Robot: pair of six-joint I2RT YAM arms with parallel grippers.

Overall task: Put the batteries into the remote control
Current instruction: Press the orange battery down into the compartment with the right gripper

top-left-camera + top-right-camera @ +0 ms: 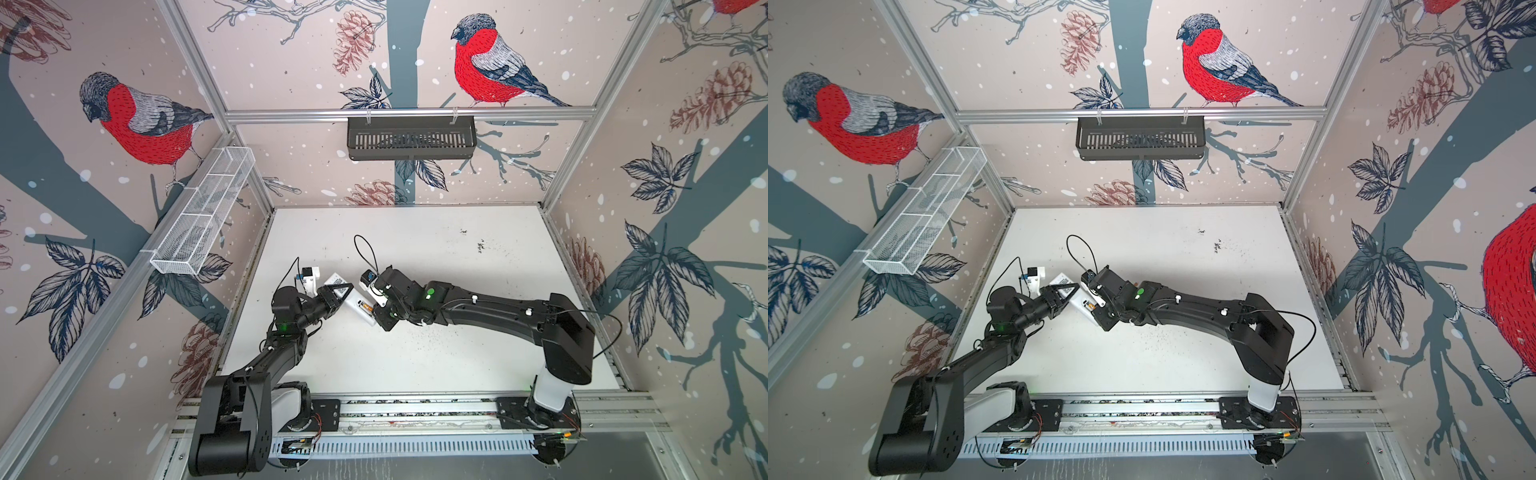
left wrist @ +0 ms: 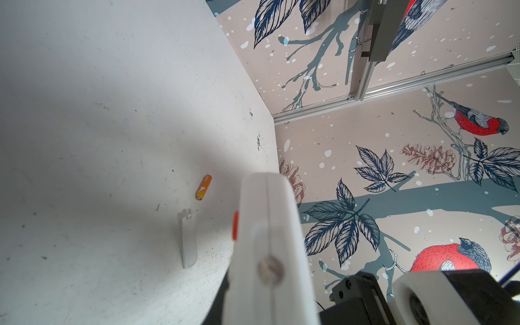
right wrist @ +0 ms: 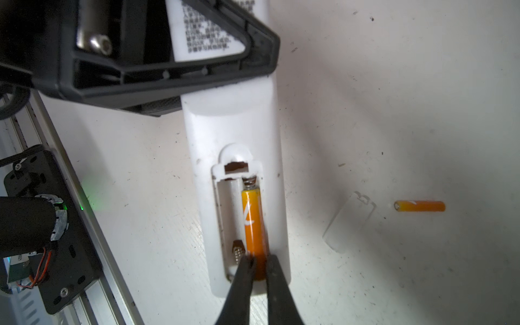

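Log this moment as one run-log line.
left gripper: shut on remote | right gripper: shut on first battery, laid in remote | spare slot: empty | second battery: on table beside cover

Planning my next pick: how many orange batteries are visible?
2. One slim orange battery sits in the white plastic remote's recess, pinched by the right hand; the other battery lies on the table beside the loose white cover.

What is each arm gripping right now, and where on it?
Left jaws clamp the remote near its labelled end. Right jaws pinch the battery in the compartment at the end away from its spring.
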